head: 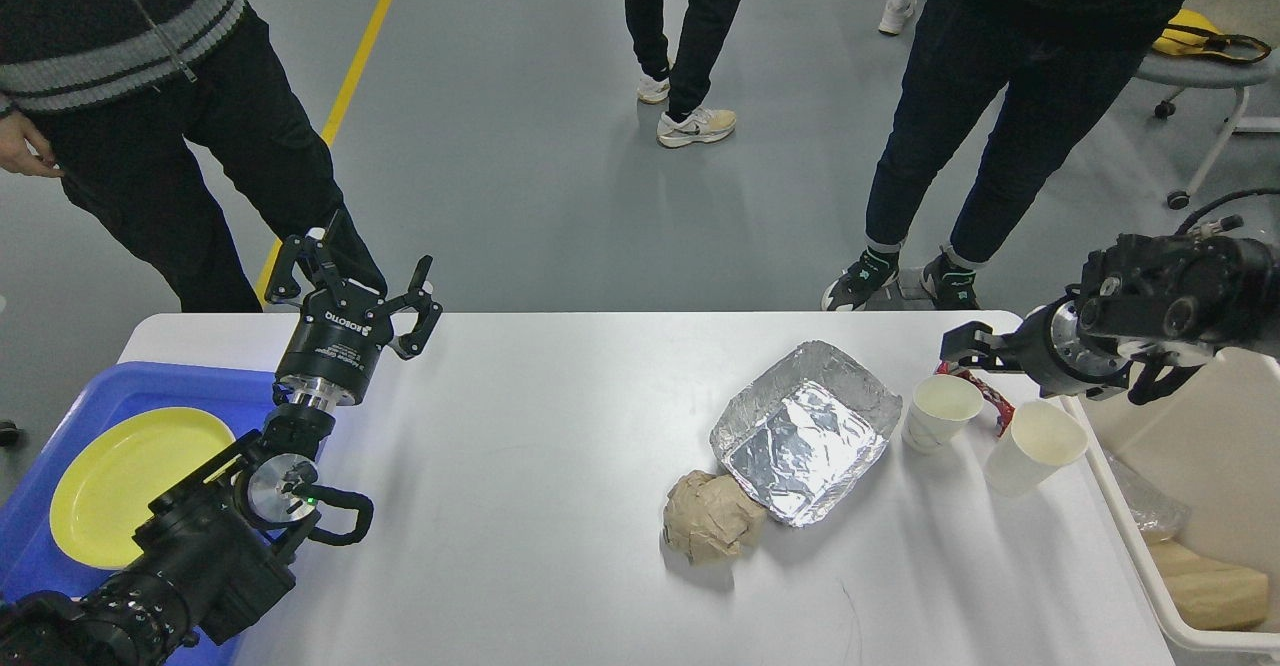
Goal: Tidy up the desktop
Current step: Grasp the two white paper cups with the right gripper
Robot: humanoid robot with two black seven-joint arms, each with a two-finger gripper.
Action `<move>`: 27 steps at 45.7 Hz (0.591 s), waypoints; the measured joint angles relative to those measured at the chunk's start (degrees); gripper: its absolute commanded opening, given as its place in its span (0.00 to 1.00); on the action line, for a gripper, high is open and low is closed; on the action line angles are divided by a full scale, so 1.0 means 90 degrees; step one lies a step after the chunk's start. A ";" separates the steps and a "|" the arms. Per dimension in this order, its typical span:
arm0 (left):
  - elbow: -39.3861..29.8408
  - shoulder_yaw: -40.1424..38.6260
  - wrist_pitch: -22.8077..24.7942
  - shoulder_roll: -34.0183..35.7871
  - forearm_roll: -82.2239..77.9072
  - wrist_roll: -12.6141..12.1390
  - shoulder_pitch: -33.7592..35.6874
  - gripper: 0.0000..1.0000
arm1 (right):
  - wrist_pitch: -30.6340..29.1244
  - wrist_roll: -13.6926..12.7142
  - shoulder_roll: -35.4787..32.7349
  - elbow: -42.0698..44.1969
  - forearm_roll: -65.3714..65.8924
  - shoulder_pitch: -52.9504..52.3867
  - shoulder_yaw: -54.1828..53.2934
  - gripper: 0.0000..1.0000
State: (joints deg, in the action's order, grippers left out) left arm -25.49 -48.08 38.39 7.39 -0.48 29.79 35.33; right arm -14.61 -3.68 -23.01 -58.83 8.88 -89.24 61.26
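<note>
Careful: your right gripper (962, 349) hangs just beside 2 paper cups (942, 408) on the desktop (520, 466), its opening hard to judge. Your left gripper (352, 291) is wide open, empty. A low sweep could topple them.

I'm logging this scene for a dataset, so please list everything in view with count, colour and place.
white rectangular desktop: one, white, fills the lower view
blue plastic tray: one, blue, at the desktop's left end
round yellow plate: one, yellow, in the tray
crinkled foil tray: one, silver, right of centre
crumpled brown paper ball: one, tan, touching the foil tray's near corner
white paper cups: two, white, right of the foil tray
red wrapper: one, red, between the cups
beige bin: one, beige, off the desktop's right end
people: four standing behind, heads out of view
left gripper: black, open, above the desktop's far left edge
right gripper: black, near the cups
</note>
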 measured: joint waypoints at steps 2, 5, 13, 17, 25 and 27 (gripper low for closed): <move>0.0000 0.0000 0.0000 0.0000 0.0000 0.0000 0.0000 1.00 | 0.0018 0.0007 0.0064 0.0353 0.0000 0.0301 -0.0003 1.00; 0.0000 0.0000 0.0000 0.0001 0.0000 0.0000 0.0000 1.00 | 0.0022 0.0012 0.0079 0.0522 0.0001 0.0445 -0.0013 1.00; 0.0000 0.0000 0.0000 0.0001 0.0001 0.0000 0.0000 1.00 | 0.0102 0.0017 0.0101 0.0758 0.0000 0.0791 -0.0022 1.00; 0.0000 0.0000 0.0000 0.0001 0.0001 0.0000 0.0000 1.00 | 0.0191 0.0018 0.0153 0.0917 -0.0001 0.0970 -0.0031 1.00; 0.0000 0.0000 0.0000 0.0003 0.0001 0.0000 0.0000 1.00 | 0.0339 0.0016 0.0200 0.1080 -0.0024 0.1266 -0.0125 1.00; 0.0000 0.0000 0.0000 0.0002 0.0001 0.0000 0.0000 1.00 | 0.0373 0.0014 0.0202 0.1084 -0.0030 0.1307 -0.0181 1.00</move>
State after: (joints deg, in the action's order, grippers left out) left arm -25.49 -48.08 38.39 7.42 -0.47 29.79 35.33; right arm -11.25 -3.55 -21.20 -49.08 8.60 -77.48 59.63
